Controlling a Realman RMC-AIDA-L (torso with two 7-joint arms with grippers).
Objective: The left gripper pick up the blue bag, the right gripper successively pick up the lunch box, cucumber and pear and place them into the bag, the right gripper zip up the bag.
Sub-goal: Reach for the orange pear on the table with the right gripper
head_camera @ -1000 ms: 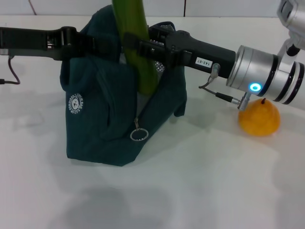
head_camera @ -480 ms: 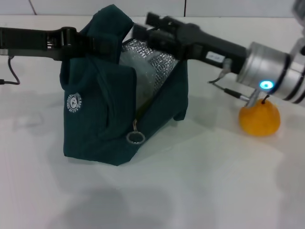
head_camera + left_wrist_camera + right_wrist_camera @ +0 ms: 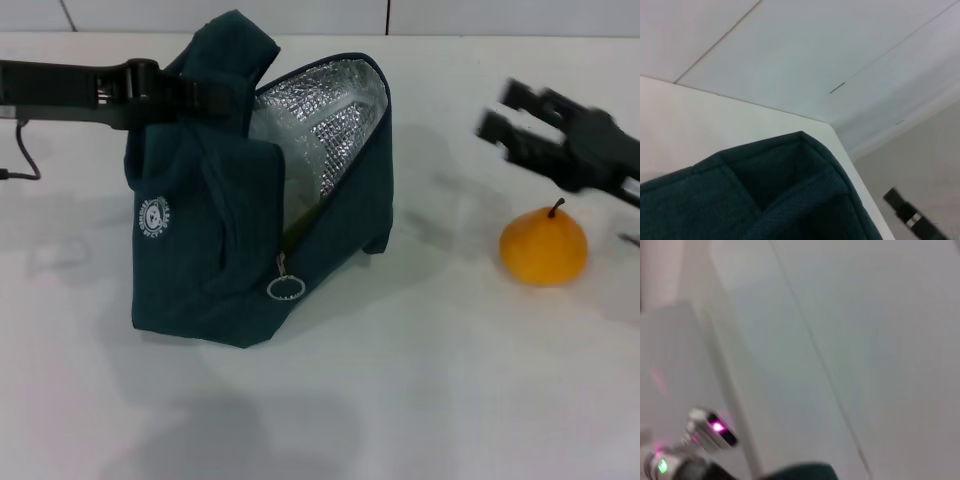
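Observation:
The blue bag [image 3: 215, 250] stands left of centre, its mouth gaping and the silver foil lining [image 3: 330, 110] showing. My left gripper [image 3: 205, 92] reaches in from the left and is shut on the bag's fabric, holding it up. The lower part of the left wrist view is filled by the bag's fabric [image 3: 780, 195]. The zip ring [image 3: 286, 288] hangs at the front. My right gripper [image 3: 505, 110] hovers open and empty to the right of the bag, just above and left of the orange-yellow pear [image 3: 543, 246] on the table. The cucumber and lunch box are hidden inside the bag.
A white table [image 3: 420, 380] spreads in front of and around the bag. A dark cable [image 3: 22, 155] lies at the far left edge. White wall panels run behind the table.
The right gripper held the cucumber upright in the bag's mouth, let it go inside, then pulled back to the right above the pear. The bag's mouth now stands unobstructed.

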